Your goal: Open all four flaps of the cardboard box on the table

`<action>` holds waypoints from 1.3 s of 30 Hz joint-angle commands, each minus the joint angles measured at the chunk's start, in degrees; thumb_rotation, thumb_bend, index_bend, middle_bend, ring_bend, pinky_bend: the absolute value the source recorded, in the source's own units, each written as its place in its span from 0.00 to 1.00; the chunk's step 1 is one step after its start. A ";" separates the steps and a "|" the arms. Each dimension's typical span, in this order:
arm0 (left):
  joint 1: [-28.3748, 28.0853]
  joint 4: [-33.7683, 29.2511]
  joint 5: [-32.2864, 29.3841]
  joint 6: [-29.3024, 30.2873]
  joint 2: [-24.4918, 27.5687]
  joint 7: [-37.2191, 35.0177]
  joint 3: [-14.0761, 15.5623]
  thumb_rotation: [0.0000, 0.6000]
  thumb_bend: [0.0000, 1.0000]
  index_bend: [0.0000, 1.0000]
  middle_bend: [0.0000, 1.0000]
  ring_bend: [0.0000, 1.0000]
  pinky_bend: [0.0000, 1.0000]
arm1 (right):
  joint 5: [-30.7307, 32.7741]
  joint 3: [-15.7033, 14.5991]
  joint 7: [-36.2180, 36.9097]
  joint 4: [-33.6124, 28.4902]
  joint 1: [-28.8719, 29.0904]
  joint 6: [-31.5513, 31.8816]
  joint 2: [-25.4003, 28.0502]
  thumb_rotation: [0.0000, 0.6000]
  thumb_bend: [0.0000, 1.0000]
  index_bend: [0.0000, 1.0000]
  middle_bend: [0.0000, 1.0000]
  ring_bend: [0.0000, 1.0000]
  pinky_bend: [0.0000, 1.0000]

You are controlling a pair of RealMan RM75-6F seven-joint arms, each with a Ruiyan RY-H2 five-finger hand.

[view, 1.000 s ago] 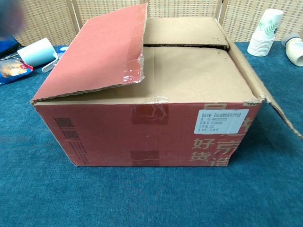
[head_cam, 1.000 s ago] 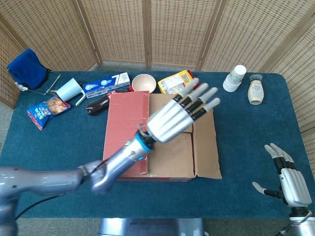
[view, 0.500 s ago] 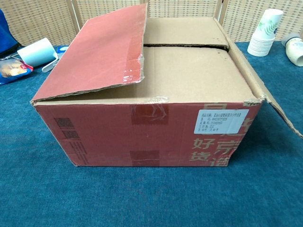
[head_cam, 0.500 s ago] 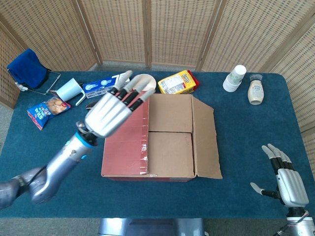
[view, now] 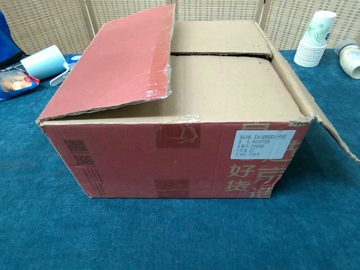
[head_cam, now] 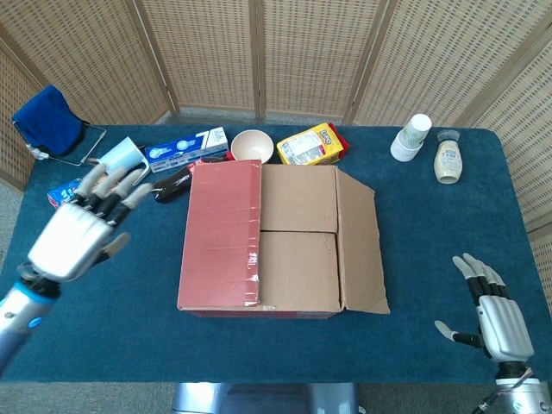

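**Two outer flaps started, two inner flaps still flat**

Head view: the red-and-brown cardboard box [head_cam: 276,237] sits in the middle of the blue-covered table [head_cam: 423,241]. Its red left outer flap [head_cam: 222,233] is lifted only part way and leans over the left side of the top. The brown right outer flap [head_cam: 360,241] is folded out and hangs past the right edge. The two brown inner flaps, far [head_cam: 297,197] and near [head_cam: 297,272], lie flat and closed, meeting at a seam across the middle. By my reading the task is less than half done: one flap is open, one is partly raised, two are untouched. The left hand [head_cam: 78,233] hovers well to the left of the box, clear of it, fingers spread and holding nothing. The right hand [head_cam: 492,315] hovers at the near right corner of the table, well apart from the right flap, fingers extended and likewise empty. Behind the box stand a white bowl [head_cam: 252,145], a yellow snack packet [head_cam: 309,143] and a stack of paper cups [head_cam: 410,136] (none of them in the way of the flaps).

Chest view: the box [view: 174,160] fills the picture, close in front. The red flap [view: 121,59] slopes up from the left edge, tilted over the top rather than folded back. The right flap [view: 315,109] drops away down the right side. Neither hand shows here.
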 commanded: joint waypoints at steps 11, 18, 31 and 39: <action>19.45 10.50 -2.19 13.96 -3.62 -18.75 8.15 1.00 0.13 0.00 0.00 0.00 0.00 | 0.12 0.49 -3.98 -0.73 0.33 0.36 1.31 1.00 0.16 0.06 0.00 0.00 0.00; 24.58 11.38 -2.53 16.78 -5.11 -22.27 9.11 1.00 0.13 0.00 0.00 0.00 0.00 | -1.99 1.76 -7.10 -0.67 2.28 -0.13 3.51 1.00 0.16 0.06 0.00 0.00 0.00; 29.19 6.79 -0.18 20.05 -4.64 -21.81 8.28 1.00 0.13 0.00 0.00 0.00 0.00 | -3.21 6.64 -13.76 -3.81 10.74 -6.27 4.60 1.00 0.14 0.06 0.00 0.00 0.00; 29.96 5.09 1.23 19.98 -4.36 -21.52 7.37 1.00 0.13 0.00 0.00 0.00 0.00 | -1.01 9.79 -19.54 -6.02 16.60 -11.09 3.91 1.00 0.14 0.06 0.00 0.00 0.00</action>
